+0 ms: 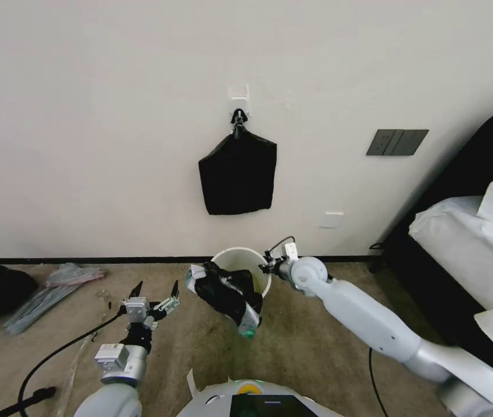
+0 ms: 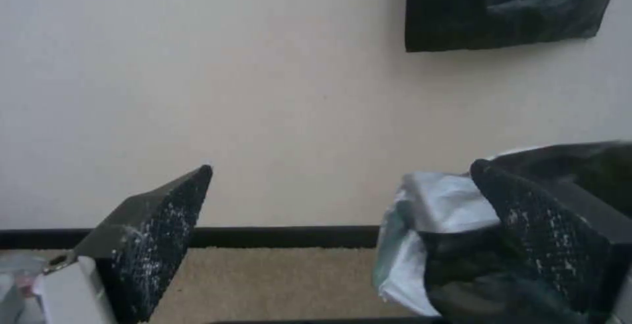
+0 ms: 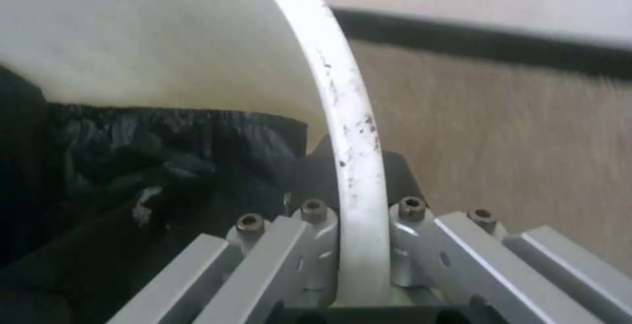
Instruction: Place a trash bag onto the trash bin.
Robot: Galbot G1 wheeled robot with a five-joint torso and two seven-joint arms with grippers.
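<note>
Your right gripper [image 1: 267, 267] is at the trash bin [image 1: 261, 285], and the wrist view puts its fingers [image 3: 316, 237] narrow on the rim [image 3: 352, 141], one inside, one outside, pinching the wall and moving the bin, close to the wall's black baseboard [image 1: 84, 260]. Good grip; keep it.

The trash bag [image 1: 226, 291] is half on: part of it sags into the bin's mouth, and the rest spills over the near-left lip in a crumpled black bunch with pale folded patches. Inside the bin, the right wrist view shows a gathered hem [image 3: 177, 119] lying well below the rim, so the opening isn't seated yet.

Your left gripper [image 1: 154, 295] hangs just left of that bunch, fingers spread wide, holding nothing. From the left wrist view, one finger [image 2: 155, 235] has only wall and carpet behind it; the other fingertip [image 2: 546, 230] overlaps the bag's plastic [image 2: 454, 205], though I can't tell if it touches.

To do this well, I'd close on a single edge of the bag rather than the whole wad, then draw it outward and down over the lip. A thick pinch risks dragging the bag out.

The black bundle [image 1: 238, 176] clipped to the wall hook isn't your target.
</note>
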